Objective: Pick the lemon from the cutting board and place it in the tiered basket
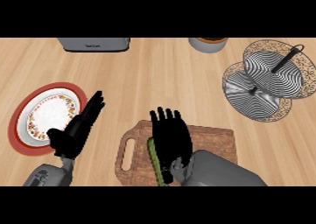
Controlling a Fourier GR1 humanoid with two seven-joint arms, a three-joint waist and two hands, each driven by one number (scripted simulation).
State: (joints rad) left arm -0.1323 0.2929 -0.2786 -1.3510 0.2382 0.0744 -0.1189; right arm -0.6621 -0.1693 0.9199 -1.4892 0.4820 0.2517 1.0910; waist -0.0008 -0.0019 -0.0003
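Note:
A brown wooden cutting board [215, 139] with a handle slot lies at the lower middle. My right hand [169, 136] is over its left half, open, fingers straight and pointing away from me. Along the hand's left edge shows a yellow-green sliver of the lemon [155, 158]; the hand hides the rest, so I cannot tell whether they touch. The wire tiered basket [271, 79], with two round striped tiers and a black centre post, stands at the upper right, well apart from the hand. My left hand [77, 127] rests open at the left, beside a plate.
A patterned white plate [50, 112] on a red mat [18, 131] sits at the left, its right edge under my left hand. A grey toaster [94, 43] and a round container [208, 43] stand at the far edge. Bare wood lies between board and basket.

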